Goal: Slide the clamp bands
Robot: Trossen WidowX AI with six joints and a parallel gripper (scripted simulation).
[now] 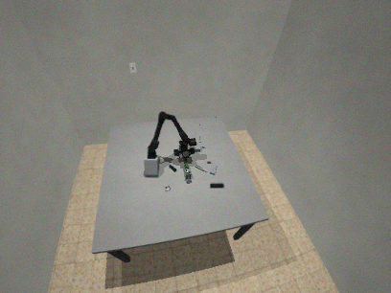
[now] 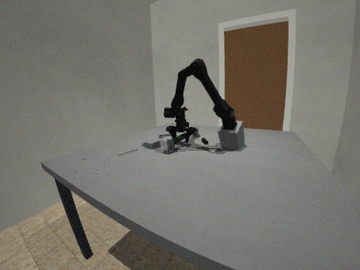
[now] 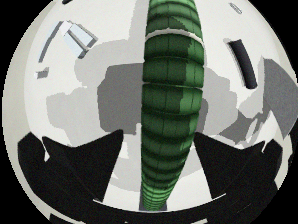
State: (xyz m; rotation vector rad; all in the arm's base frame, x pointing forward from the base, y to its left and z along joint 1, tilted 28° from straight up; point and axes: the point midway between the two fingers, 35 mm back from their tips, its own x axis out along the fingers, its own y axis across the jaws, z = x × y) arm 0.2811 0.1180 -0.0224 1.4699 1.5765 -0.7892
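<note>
The green ribbed hose (image 3: 172, 100) (image 1: 186, 164) (image 2: 180, 138) runs up the middle of the wrist view. One pale, thin band (image 3: 172, 30) crosses it near the top of that view, ahead of the fingers. I cannot make out a second band. The mender is hidden inside the hose. My gripper (image 3: 160, 135) is open, with one dark fingertip on each side of the hose and pale gaps beside it. The fingers hold no band that I can see. The top and exterior views show the gripper low over the hose, too small for detail.
A grey holder (image 1: 188, 177) (image 2: 169, 146) stands at the hose's near end. A black bar (image 1: 217, 185) lies to its right in the top view, a pale block (image 1: 213, 169) (image 2: 152, 145) behind. A short black piece (image 1: 172, 168) (image 2: 205, 141) lies between holder and arm base (image 1: 151, 167) (image 2: 231, 136).
</note>
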